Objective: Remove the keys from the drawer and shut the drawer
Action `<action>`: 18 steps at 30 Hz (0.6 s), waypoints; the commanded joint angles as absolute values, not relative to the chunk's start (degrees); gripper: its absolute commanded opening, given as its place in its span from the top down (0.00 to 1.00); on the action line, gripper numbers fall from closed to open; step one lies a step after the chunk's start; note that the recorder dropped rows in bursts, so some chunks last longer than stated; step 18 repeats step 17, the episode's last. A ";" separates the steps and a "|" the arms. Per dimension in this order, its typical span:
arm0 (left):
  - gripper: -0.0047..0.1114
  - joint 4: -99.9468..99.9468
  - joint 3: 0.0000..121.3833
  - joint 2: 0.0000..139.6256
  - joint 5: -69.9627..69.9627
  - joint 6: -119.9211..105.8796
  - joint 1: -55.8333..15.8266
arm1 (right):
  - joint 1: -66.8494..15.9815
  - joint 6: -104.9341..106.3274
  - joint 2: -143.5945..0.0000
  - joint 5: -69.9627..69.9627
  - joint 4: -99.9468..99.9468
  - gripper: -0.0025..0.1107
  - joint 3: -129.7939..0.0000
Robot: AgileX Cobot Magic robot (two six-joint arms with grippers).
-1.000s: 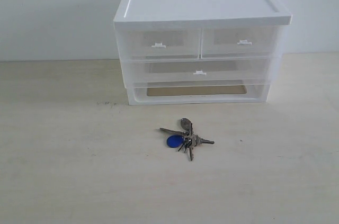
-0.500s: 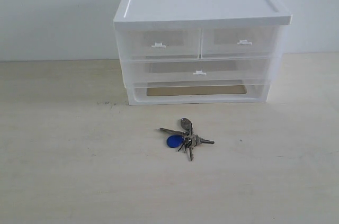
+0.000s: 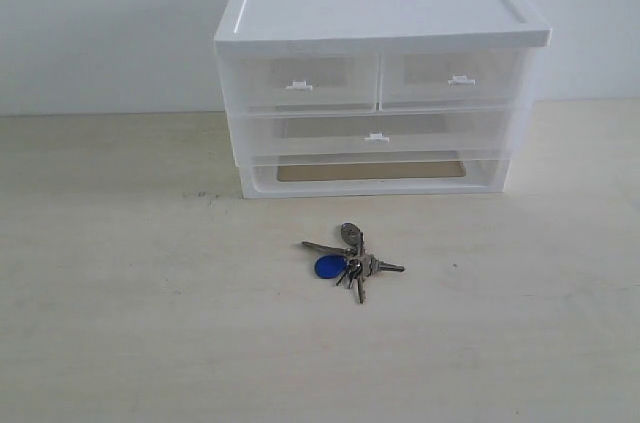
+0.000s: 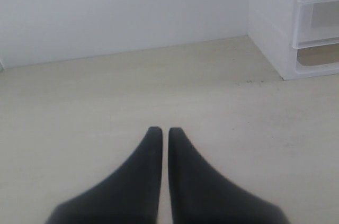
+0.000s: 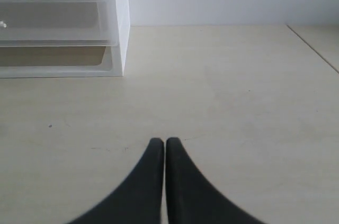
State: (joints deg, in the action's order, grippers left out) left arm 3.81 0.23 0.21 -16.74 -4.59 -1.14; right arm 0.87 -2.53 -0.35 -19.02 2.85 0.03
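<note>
The keys (image 3: 350, 261) lie flat on the pale wooden tabletop (image 3: 120, 323), out in the open about midway between its left and right edges, apart from the cabinet front on the side toward the near edge, their round blue fob (image 3: 329, 266) on the left of the bunch. The white-topped cabinet (image 3: 380, 3) stands at the far edge of the tabletop, by the wall. The drawer (image 3: 452, 80), the right one of the upper pair, sits pushed in flush with its twin, the left small drawer (image 3: 300, 83), and the full-width drawer (image 3: 377, 133) under them is shut as well. The left gripper (image 4: 165, 131) hangs over bare tabletop, its dark fingers clenched together on nothing, the cabinet's side in its wrist view. The right gripper (image 5: 164, 142) is likewise clenched and empty over bare tabletop, with the cabinet's other side in sight
</note>
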 commanded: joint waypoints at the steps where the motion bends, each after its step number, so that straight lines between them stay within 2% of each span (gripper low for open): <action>1: 0.92 3.96 0.00 0.00 -16.58 -3.88 -0.93 | 1.15 -2.62 0.00 -18.92 3.15 0.98 0.00; 18: 0.92 3.96 0.00 0.00 -16.58 -3.88 -0.93 | 1.15 -2.61 0.00 -18.53 3.15 0.98 0.00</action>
